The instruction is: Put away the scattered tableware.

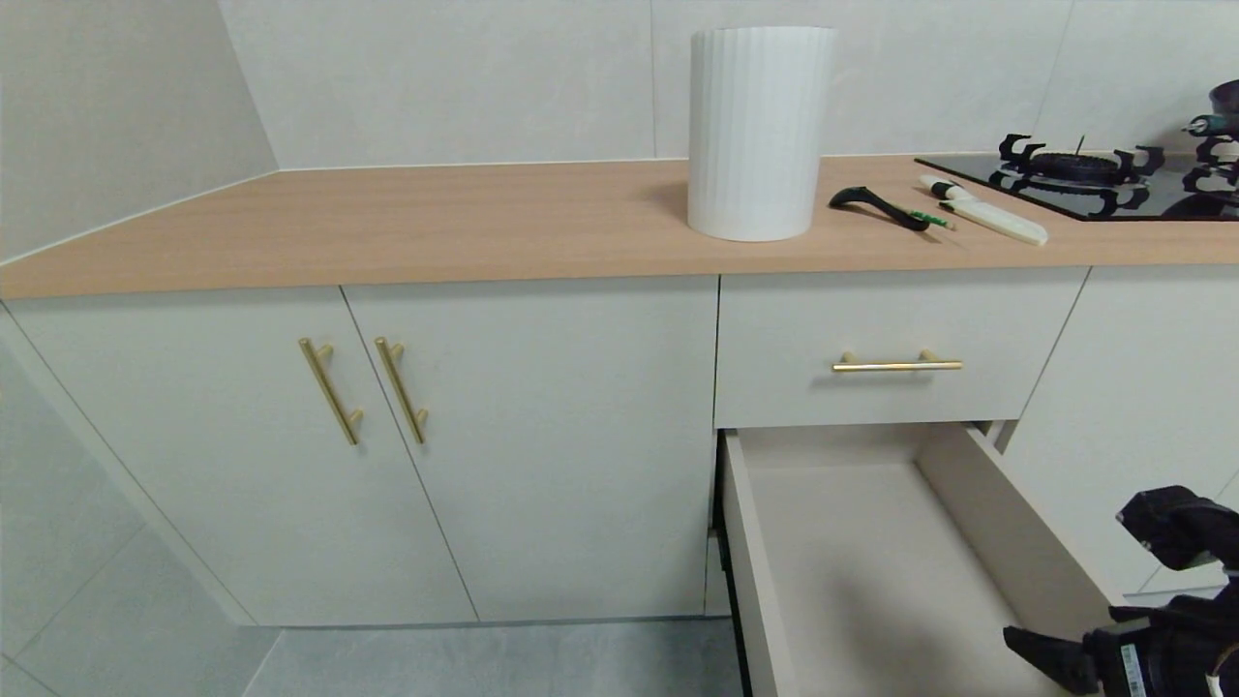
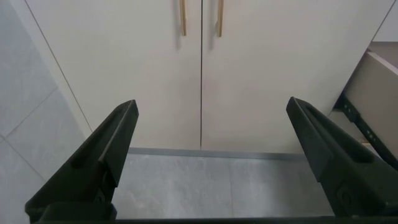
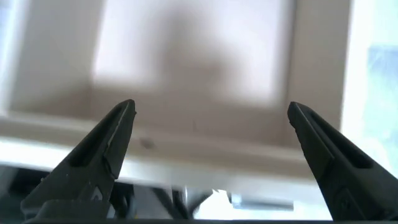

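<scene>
On the wooden countertop (image 1: 436, 218) lie a black spoon (image 1: 876, 206), a small green-handled utensil (image 1: 931, 219) and a white knife (image 1: 985, 210), all to the right of a tall white ribbed container (image 1: 760, 131). Below them the lower drawer (image 1: 1007, 542) is pulled out and bare inside. My right gripper (image 1: 1065, 573) hangs open at the drawer's front right corner; its wrist view looks down between the open gripper (image 3: 211, 106) into the drawer (image 3: 193, 50). Down low, my left gripper (image 2: 212, 102) is open with nothing in it, facing the cabinet doors (image 2: 202, 74).
A black hob (image 1: 1084, 174) with pan supports occupies the counter's far right. The upper drawer (image 1: 895, 344) is closed, with a gold handle. Two cabinet doors (image 1: 387, 436) with gold handles stand to the left. Grey floor tiles (image 1: 484, 663) lie below.
</scene>
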Controlling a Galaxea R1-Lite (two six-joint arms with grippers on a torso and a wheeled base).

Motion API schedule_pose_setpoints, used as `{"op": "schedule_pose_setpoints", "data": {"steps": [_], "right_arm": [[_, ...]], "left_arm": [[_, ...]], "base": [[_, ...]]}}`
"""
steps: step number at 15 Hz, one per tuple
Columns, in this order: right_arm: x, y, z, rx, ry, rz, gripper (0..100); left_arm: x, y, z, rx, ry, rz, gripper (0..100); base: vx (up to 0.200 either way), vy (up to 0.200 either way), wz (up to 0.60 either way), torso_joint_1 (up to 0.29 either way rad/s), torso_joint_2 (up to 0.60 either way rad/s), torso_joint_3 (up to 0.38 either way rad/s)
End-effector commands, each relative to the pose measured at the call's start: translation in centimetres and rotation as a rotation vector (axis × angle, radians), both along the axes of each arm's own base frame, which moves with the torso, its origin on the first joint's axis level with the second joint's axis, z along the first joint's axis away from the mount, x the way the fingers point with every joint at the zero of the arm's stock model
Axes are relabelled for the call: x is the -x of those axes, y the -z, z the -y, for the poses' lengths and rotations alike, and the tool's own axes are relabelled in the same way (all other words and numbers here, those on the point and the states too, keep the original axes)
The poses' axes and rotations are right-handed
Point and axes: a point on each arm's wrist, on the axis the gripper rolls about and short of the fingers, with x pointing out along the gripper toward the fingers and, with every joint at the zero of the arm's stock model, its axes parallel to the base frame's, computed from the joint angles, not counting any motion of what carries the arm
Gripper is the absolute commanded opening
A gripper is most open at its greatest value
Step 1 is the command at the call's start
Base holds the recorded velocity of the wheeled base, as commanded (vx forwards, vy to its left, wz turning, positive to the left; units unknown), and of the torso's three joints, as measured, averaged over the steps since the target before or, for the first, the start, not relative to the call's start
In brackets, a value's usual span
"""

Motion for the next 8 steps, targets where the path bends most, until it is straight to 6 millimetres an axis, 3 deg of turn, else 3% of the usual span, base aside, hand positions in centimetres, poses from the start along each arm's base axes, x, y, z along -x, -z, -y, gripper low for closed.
{"op": "schedule_pose_setpoints", "data": {"steps": [1,2,5,6,8], "right_arm": [[-2.7,-5.0,-1.0,-0.026,-0.001,0.070,100],[-3.4,-6.7,-1.2,-0.030,-0.003,0.077,100],[-5.0,-14.5,-2.0,-0.140,-0.118,0.128,100],[-6.1,-15.8,-2.1,-0.164,-0.136,0.154,100],[-8.8,-16.3,-2.0,-0.162,-0.098,0.160,100]], "left_arm": [[0.0,0.0,0.0,0.000,0.000,-0.001,100],[0.0,0.0,0.0,0.000,0.000,-0.001,100],[0.0,0.0,0.0,0.000,0.000,-0.001,100],[0.0,0.0,0.0,0.000,0.000,0.000,100],[0.0,0.0,0.0,0.000,0.000,-0.001,100]], "base": [[0.000,0.000,0.00,0.000,0.00,0.000],[0.000,0.000,0.00,0.000,0.00,0.000],[0.000,0.000,0.00,0.000,0.00,0.000],[0.000,0.000,0.00,0.000,0.00,0.000],[0.000,0.000,0.00,0.000,0.00,0.000]]}}
